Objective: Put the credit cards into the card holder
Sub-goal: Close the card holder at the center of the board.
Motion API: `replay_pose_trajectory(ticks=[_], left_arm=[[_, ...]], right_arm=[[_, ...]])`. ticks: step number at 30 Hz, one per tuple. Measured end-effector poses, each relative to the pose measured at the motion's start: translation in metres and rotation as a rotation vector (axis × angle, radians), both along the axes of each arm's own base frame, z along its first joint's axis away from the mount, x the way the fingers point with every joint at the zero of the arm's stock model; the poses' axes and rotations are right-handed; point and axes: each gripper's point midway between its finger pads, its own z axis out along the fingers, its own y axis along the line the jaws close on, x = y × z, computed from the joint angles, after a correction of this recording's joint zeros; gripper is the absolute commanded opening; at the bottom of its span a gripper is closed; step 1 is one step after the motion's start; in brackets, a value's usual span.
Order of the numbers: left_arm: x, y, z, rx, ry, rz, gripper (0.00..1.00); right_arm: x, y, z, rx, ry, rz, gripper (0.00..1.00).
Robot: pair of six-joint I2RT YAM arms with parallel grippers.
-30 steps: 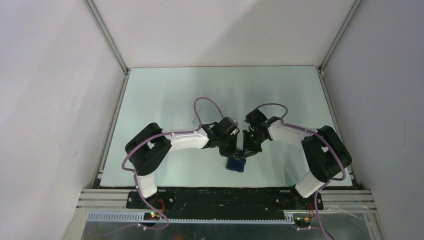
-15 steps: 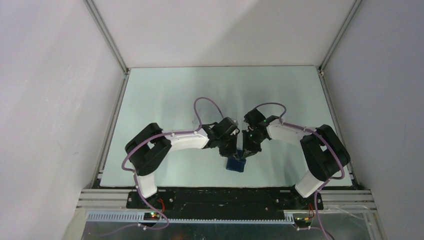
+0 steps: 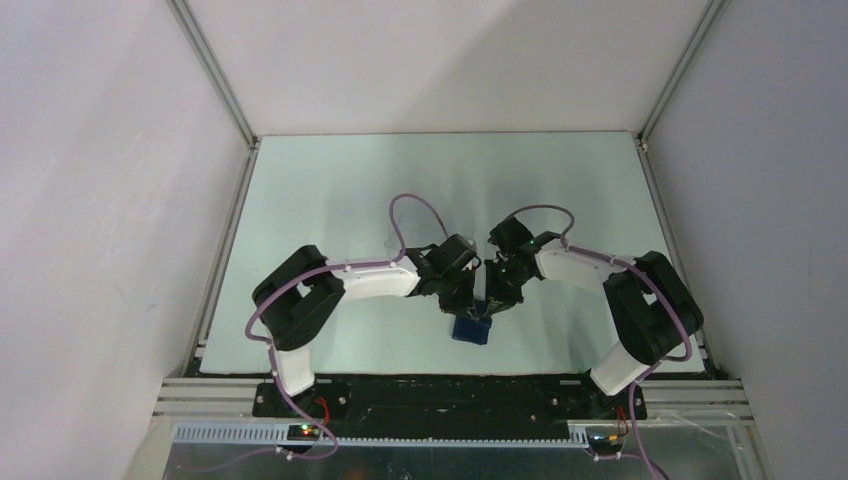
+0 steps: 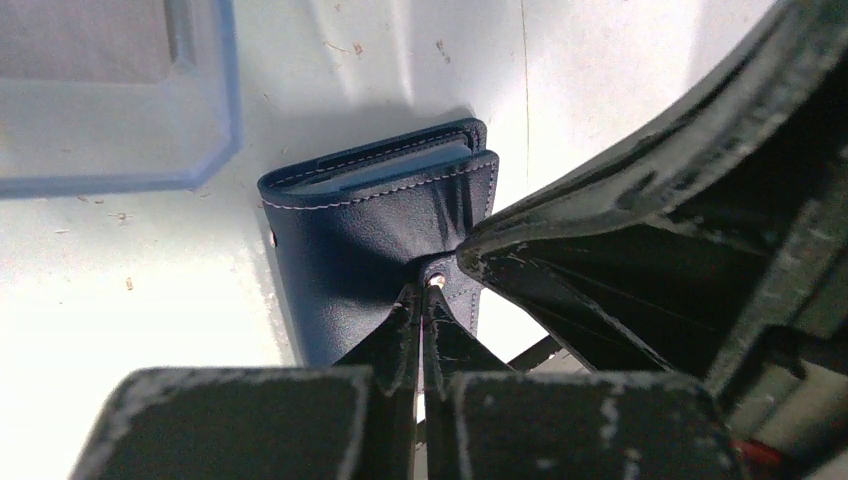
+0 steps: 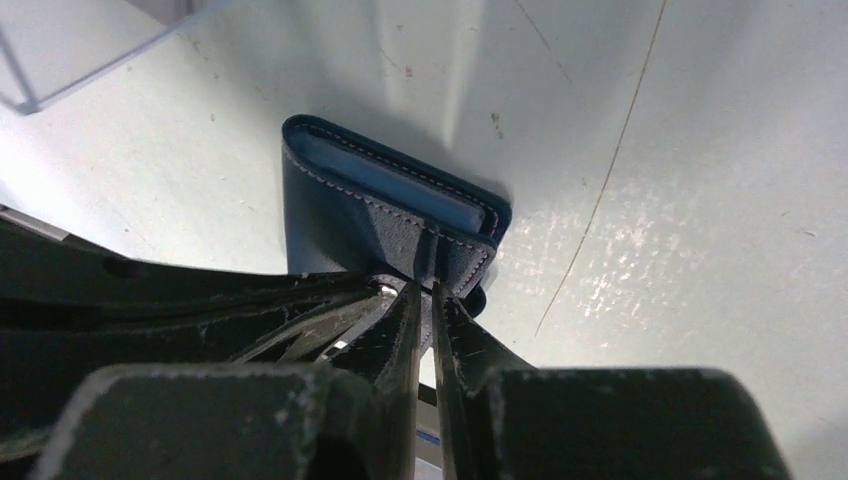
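Navy card holder [image 4: 360, 250], white stitching [image 4: 400, 190]

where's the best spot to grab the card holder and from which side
The card holder lies folded flat, so probably pinch its thin stitched edge at the snap tab, coming down from above on that side, where narrow jaws can close across it.

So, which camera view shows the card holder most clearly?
The left wrist view: the card holder fills the middle, its stitching and folded layers sharp. The right wrist view shows it close too, but less of its face. The top view gives only a small dark blue square.
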Motion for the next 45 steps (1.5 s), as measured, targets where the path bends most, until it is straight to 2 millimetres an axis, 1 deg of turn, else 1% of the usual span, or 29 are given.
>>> replay_pose_trajectory(ticks=[3,5,7,8,9,10,11,20,25,30,45], left_arm=[[0.0,0.0,-0.001,0.001,0.001,0.001,0.0],[0.0,-0.001,-0.001,0.001,0.002,0.0,0.0],[-0.001,-0.001,-0.002,0.002,0.004,-0.001,0.0],[0.0,-0.001,-0.001,0.002,0.004,-0.001,0.0],[0.0,-0.002,-0.001,0.002,0.004,-0.001,0.0],[0.0,-0.002,-0.002,0.002,0.004,-0.001,0.0],[0.0,-0.002,-0.002,0.002,0.004,-0.001,0.0],[0.0,-0.002,-0.001,0.003,0.002,-0.001,0.0],[0.0,0.001,0.001,0.015,-0.009,0.004,0.0],[-0.002,0.007,0.001,0.041,-0.008,0.01,0.0],[-0.001,0.009,0.002,0.058,-0.008,0.01,0.0]], right_arm=[[0.001,0.001,0.006,0.018,-0.021,0.003,0.13],[0.003,0.004,0.016,0.044,-0.047,0.005,0.12],[0.005,0.007,0.024,0.072,-0.071,0.008,0.09],[0.006,0.009,0.028,0.087,-0.084,0.011,0.06],[0.006,0.01,0.03,0.093,-0.088,0.012,0.04],[0.007,0.011,0.031,0.098,-0.09,0.014,0.0],[0.006,0.011,0.031,0.099,-0.089,0.016,0.0],[-0.005,0.014,0.019,0.061,-0.067,0.049,0.0],[-0.003,0.011,0.016,0.036,-0.074,0.041,0.0],[-0.001,0.003,-0.003,-0.027,-0.047,0.024,0.0],[0.001,0.003,-0.006,-0.049,-0.016,0.016,0.0]])
